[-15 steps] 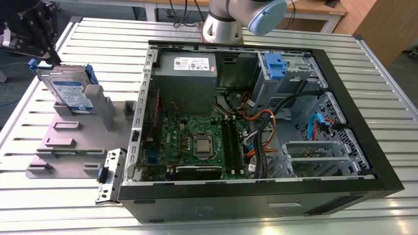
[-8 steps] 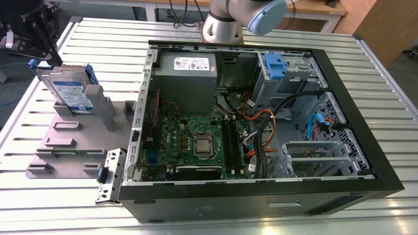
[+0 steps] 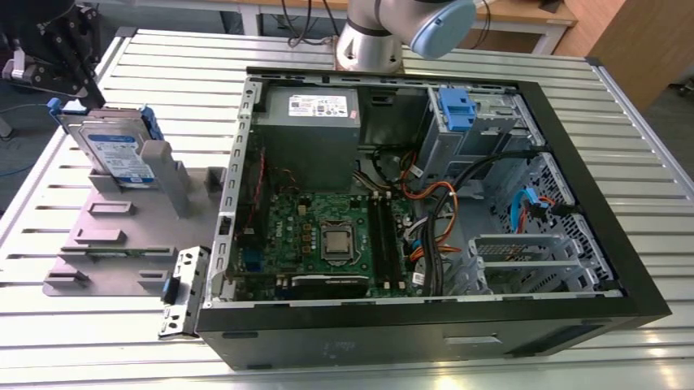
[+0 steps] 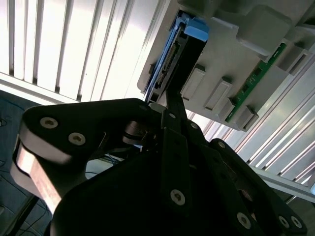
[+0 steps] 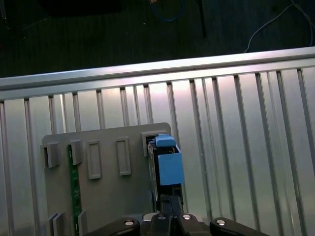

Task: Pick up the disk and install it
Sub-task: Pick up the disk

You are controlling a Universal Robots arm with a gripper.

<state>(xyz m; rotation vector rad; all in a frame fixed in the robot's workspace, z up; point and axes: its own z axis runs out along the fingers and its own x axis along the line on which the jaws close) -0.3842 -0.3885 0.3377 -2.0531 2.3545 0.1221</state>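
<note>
The disk upright in grey holder, end effector just above

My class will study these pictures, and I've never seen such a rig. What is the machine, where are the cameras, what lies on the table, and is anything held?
The machine is a robot arm with a gripper at its end. The exterior view watches from off the arm; both wrist views come from cameras riding on it. On the slatted table sit an open computer case and a grey holder. The disk stands on edge in the holder. The gripper is at the disk's top edge; whether it grips cannot be told.
</note>
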